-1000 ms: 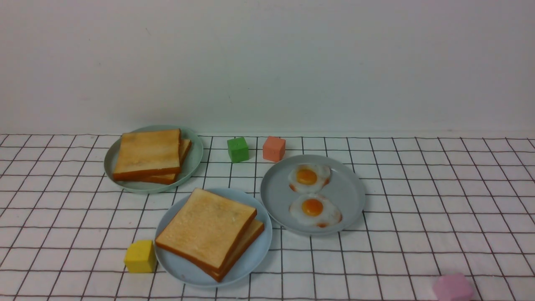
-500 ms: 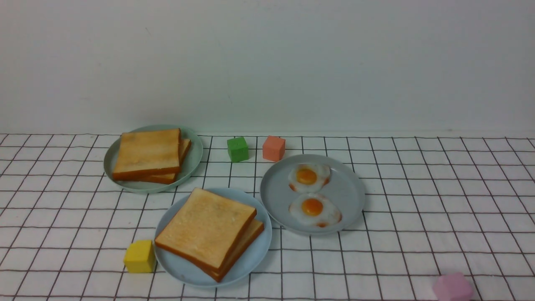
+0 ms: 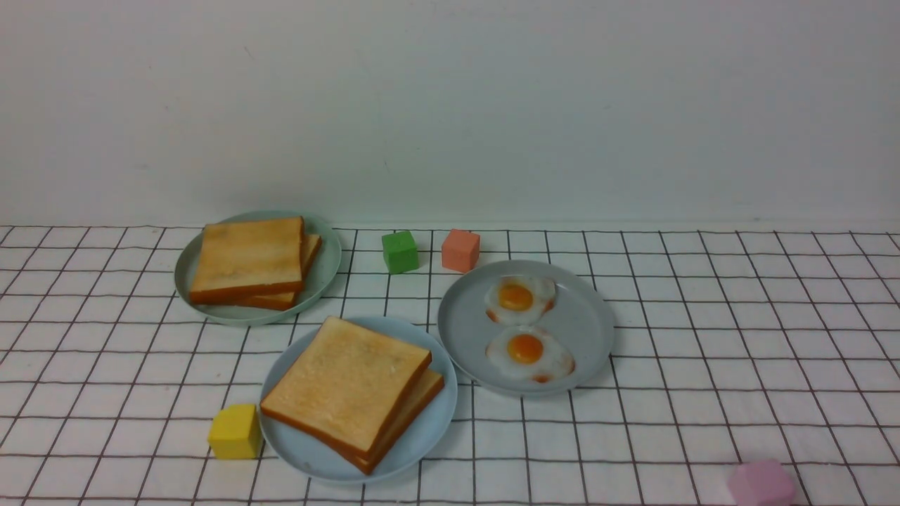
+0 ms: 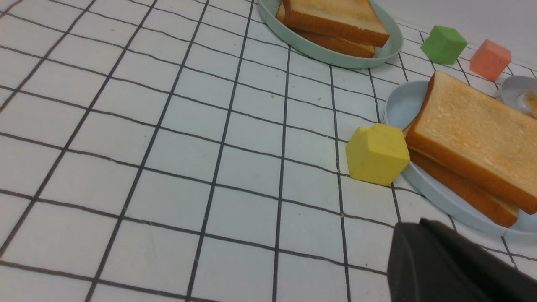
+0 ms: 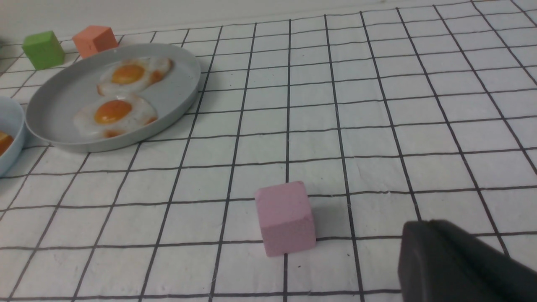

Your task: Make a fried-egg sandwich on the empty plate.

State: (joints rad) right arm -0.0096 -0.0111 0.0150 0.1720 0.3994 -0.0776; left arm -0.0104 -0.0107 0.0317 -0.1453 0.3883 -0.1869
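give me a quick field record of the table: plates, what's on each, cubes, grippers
sky-blue plate: nearest the robot, holds two stacked toast slices; no egg visible between them
pale green plate: far left, holds a toast pile
grey-blue plate: right of centre, holds two fried eggs
cubes: yellow cube touching the sky-blue plate, green cube, salmon cube, pink cube
grippers: only a dark edge in each wrist view; open or shut unclear, both empty

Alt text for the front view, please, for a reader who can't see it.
On a white grid-lined cloth, a light blue plate nearest the camera holds two stacked toast slices, a pale green plate behind it more toast, and a grey-blue plate to the right two fried eggs. Small yellow, green, salmon and pink cubes lie around; no arms show.
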